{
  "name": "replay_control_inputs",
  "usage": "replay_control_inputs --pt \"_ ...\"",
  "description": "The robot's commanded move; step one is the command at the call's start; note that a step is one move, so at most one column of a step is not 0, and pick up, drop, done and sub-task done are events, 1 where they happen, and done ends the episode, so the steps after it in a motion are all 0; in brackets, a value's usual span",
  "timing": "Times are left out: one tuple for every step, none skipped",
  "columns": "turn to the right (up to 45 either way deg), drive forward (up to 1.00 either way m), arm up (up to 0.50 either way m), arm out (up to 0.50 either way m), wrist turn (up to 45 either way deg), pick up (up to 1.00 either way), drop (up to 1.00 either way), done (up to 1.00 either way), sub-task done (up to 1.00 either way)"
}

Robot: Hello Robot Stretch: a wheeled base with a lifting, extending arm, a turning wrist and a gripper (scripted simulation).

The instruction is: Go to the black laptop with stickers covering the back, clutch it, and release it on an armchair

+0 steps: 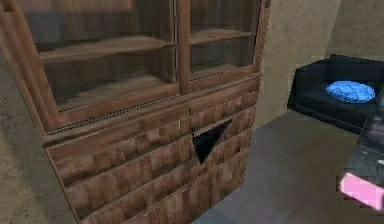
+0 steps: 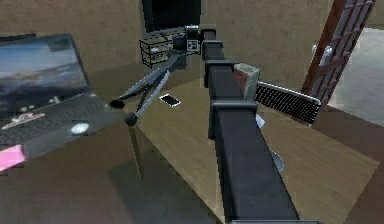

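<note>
Checking my feeds: in the arm side view the black open laptop (image 2: 50,120) is held up in the air at the picture's left, clear of the smooth brown wooden surface (image 2: 185,140). Its lid is up with a blue-grey landscape on the screen, the flat keyboard deck faces me, and there's a little pink square patch (image 2: 9,158) at the near corner. The dark square-section arm (image 2: 240,150) comes up from the bottom edge, and its two thin grey fingers (image 2: 143,86) slant down toward the laptop's right-hand edge. The tips end at the deck, and they've got hold of the laptop. Near them on the surface is a small flat white rectangular thing (image 2: 170,100), with a boxy wire-mesh basket (image 2: 155,45) farther out and a flat dark ribbed slab (image 2: 287,101) to the arm's right. In the forward view I'm facing a tall plank-grained wooden cabinet (image 1: 140,150) with glass-fronted shelves up top. Off at the right, the chunky black armchair (image 1: 310,90) stands on grey carpet (image 1: 290,160) with a round blue thing (image 1: 350,91) on its seat.
</note>
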Motion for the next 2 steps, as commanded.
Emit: replay_control_inputs --pt "0.0 0.0 0.0 -0.48 0.0 0.0 0.0 0.0 0.0" --pt "-45.0 0.0 0.0 0.0 0.0 0.0 0.0 0.0 0.0"
